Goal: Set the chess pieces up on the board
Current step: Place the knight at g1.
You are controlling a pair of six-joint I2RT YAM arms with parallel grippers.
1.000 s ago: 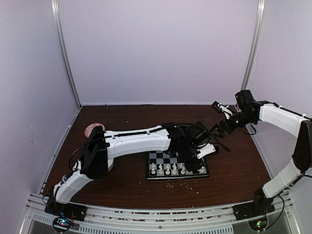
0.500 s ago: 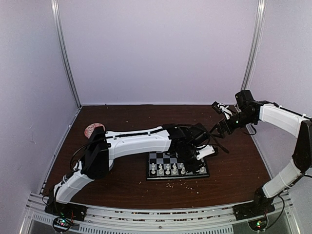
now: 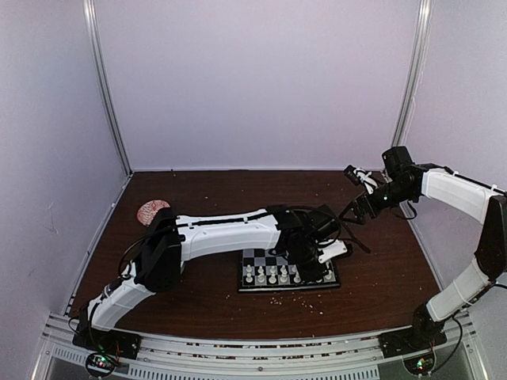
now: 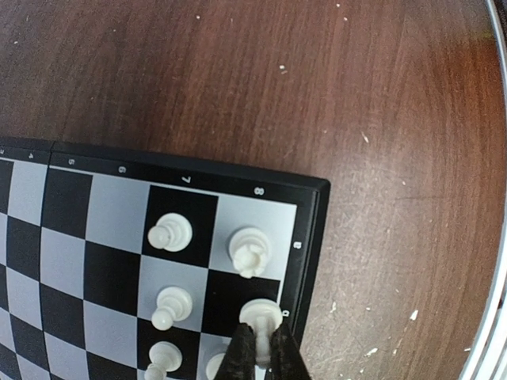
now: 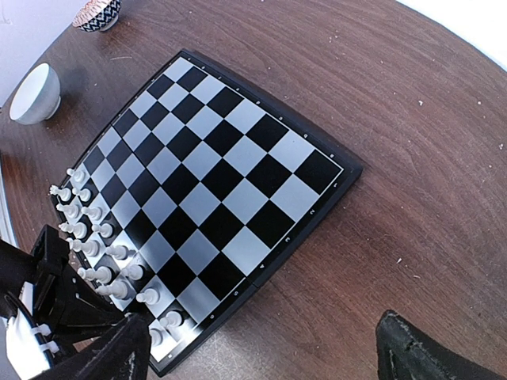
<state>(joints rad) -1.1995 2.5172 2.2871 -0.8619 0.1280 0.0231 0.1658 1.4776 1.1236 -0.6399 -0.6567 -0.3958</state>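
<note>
Two rows of white chess pieces [image 5: 95, 237] are already stood along one edge of the board [image 5: 238, 158], with one edge-file piece [image 4: 260, 315], seemingly the last, pinched over its square by the left gripper [image 4: 261, 352], and the right gripper [image 3: 354, 209] held wide and empty, well apart.

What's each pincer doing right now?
Left pincer: closed on a white chess piece.
Right pincer: open, holding nothing.
</note>
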